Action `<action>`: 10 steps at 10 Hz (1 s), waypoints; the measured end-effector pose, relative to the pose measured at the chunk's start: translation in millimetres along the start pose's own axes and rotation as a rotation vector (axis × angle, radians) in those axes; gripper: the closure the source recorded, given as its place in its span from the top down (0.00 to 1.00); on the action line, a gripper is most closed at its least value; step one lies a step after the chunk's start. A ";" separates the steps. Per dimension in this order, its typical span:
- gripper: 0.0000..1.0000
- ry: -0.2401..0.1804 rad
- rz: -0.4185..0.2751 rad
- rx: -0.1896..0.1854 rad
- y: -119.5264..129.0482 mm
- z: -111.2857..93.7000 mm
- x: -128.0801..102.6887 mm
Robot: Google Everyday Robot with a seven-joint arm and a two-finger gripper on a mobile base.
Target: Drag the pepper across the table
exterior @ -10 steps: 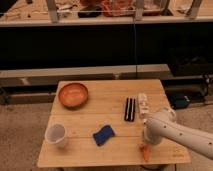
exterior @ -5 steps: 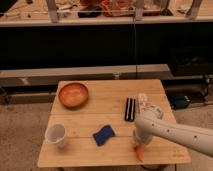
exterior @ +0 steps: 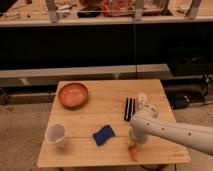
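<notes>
The pepper [exterior: 133,152] is a slim orange tapered vegetable lying on the light wooden table [exterior: 100,112] near its front edge, right of centre. My gripper [exterior: 132,142] is at the end of the white arm that reaches in from the right. It sits right over the pepper's upper end and hides it, so only the pepper's lower part shows.
A round orange-brown bowl [exterior: 73,94] stands at the back left. A white cup [exterior: 55,135] stands at the front left. A blue sponge [exterior: 103,134] lies left of the gripper. A black object [exterior: 130,108] and a small white item [exterior: 142,98] lie behind the arm.
The arm and gripper have moved left along the front of the table, and the pepper has moved left with them.
</notes>
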State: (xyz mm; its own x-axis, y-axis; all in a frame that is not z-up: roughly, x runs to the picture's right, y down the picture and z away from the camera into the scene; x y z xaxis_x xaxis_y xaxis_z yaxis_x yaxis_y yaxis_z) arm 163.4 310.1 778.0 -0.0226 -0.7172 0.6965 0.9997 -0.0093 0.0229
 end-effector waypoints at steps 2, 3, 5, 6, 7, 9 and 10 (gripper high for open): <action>0.46 -0.004 -0.024 -0.013 -15.1 -0.1 1.8; 0.46 -0.008 -0.036 -0.018 -27.3 0.3 1.7; 0.46 -0.001 -0.038 -0.022 -25.5 0.1 3.7; 0.46 -0.002 -0.039 -0.022 -26.0 0.1 3.5; 0.46 -0.003 -0.041 -0.022 -27.1 0.1 3.6; 0.39 -0.004 -0.039 -0.021 -26.4 0.2 2.6; 0.29 -0.005 -0.044 -0.024 -28.3 0.1 2.3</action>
State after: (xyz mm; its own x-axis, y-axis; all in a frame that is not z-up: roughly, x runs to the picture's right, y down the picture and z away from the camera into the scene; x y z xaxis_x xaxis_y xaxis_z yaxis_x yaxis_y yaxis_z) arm 135.0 308.8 779.0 -0.0663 -0.7124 0.6987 0.9977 -0.0573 0.0362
